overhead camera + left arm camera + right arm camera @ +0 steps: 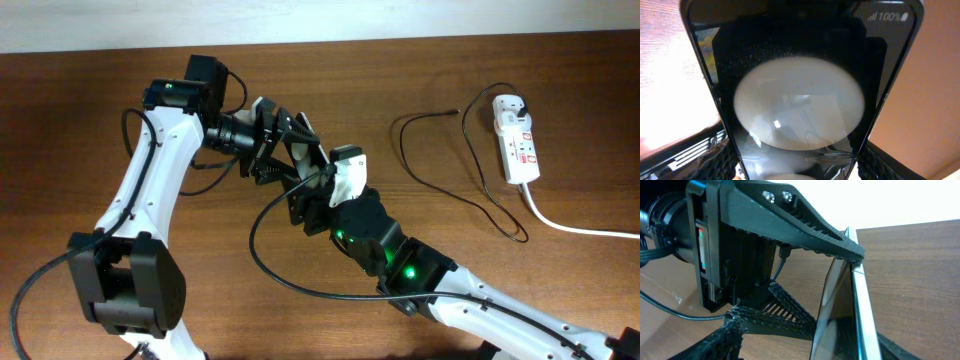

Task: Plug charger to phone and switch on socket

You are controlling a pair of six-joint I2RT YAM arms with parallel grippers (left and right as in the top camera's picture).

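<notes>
The phone (pixel 310 158) is held up above the table between both arms. It fills the left wrist view (pixel 800 100), glossy black with a pale round reflection and "100%" at its far end. My left gripper (pixel 297 160) is shut on its side edges. In the right wrist view the phone (pixel 855 320) stands edge-on between the fingers of my right gripper (pixel 313 195), with a gap on one side. The charger (pixel 480 190) lies loose at the right, its black plug at the socket (pixel 518 140).
The socket's thick white cord (pixel 580 228) runs off to the right edge. The arms' own black cables (pixel 265 255) loop over the middle of the wooden table (pixel 80 150). The left gripper's body (pixel 740 240) is close in front of the right wrist camera.
</notes>
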